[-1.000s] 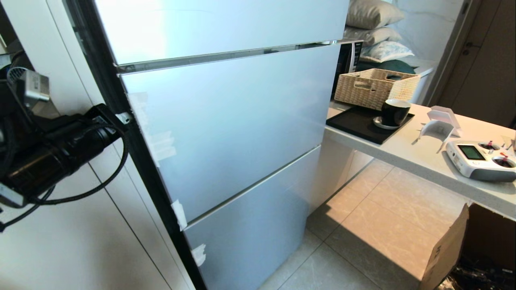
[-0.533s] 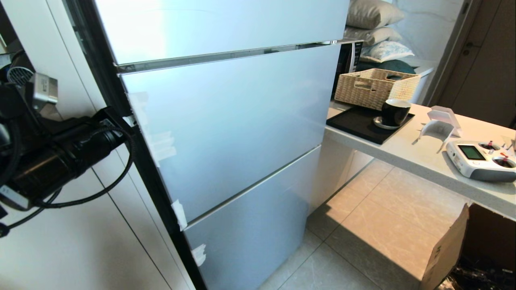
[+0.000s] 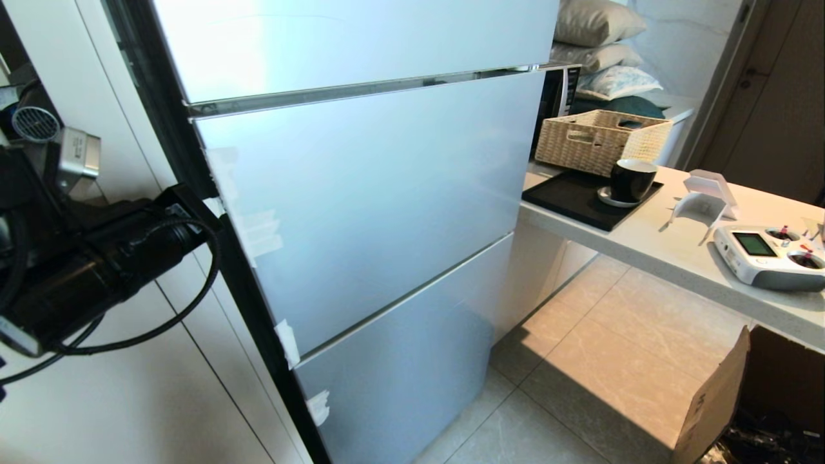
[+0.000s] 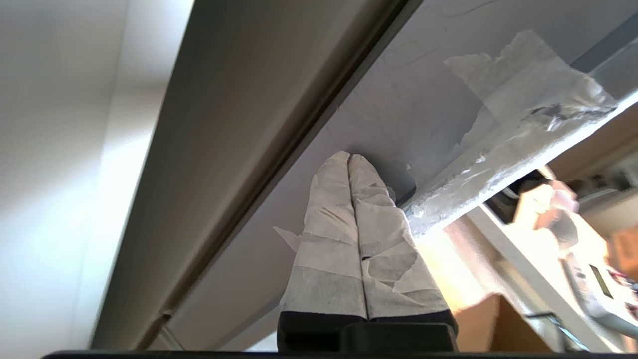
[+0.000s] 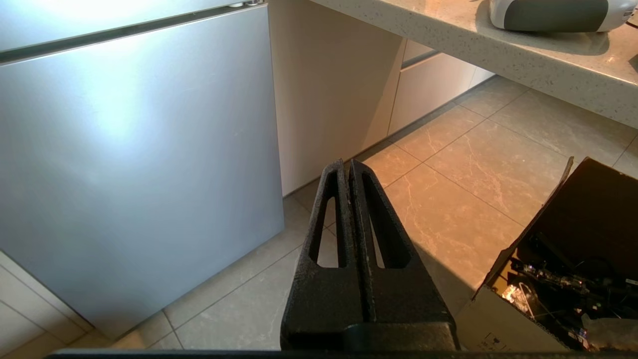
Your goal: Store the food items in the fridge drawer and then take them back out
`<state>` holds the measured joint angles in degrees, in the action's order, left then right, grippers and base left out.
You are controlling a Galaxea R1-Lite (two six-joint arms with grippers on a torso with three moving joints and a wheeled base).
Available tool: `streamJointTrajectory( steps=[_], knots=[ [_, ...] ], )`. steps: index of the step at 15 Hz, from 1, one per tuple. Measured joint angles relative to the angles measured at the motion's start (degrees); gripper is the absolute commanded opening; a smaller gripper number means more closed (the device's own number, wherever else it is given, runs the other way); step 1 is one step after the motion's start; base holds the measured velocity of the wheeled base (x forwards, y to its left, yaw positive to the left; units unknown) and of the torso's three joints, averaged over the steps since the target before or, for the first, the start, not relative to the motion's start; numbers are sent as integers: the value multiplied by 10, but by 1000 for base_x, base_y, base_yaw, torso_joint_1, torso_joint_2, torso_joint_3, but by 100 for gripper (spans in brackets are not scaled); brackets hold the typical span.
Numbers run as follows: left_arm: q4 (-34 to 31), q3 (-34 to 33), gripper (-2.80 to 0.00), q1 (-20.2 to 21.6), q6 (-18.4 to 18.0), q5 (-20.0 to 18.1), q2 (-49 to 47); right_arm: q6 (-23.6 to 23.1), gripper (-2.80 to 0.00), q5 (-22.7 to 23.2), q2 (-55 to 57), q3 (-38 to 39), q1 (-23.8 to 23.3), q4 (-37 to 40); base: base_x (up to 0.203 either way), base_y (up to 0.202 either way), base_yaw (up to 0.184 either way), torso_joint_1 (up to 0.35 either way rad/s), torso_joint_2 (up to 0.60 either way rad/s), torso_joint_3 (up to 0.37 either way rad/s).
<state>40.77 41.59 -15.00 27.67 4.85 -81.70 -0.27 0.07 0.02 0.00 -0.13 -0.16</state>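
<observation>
The food items and the fridge drawer are out of view; the fridge [image 3: 387,206] stands with all its silver-blue door fronts closed. My left arm [image 3: 122,248] reaches in from the left to the fridge's black left edge. In the left wrist view my left gripper [image 4: 349,157] is shut, with nothing between its tape-wrapped fingers [image 4: 326,234]. Its tips rest against the grey side face of a door, beside a torn patch of white tape [image 4: 523,85]. My right gripper [image 5: 347,164] is shut and empty, hanging low over the floor tiles by the bottom door.
A counter [image 3: 677,251] runs along the right with a wicker basket [image 3: 599,138], a black cup [image 3: 631,179] on a black tray [image 3: 573,196], and a white remote controller [image 3: 767,254]. An open cardboard box [image 3: 715,393] stands on the floor under it. White cabinet panels are left of the fridge.
My left arm has shifted a little to the right and down along the fridge's left edge. The right gripper and the rest of the scene have not moved.
</observation>
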Motion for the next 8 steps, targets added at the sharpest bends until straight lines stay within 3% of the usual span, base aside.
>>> streamJointTrajectory(
  steps=[8],
  knots=[
    [-2,-4,-280,-7,2,-43,3,0,-280,0,0,0,0,0,0,0,0,0,0,0]
  ],
)
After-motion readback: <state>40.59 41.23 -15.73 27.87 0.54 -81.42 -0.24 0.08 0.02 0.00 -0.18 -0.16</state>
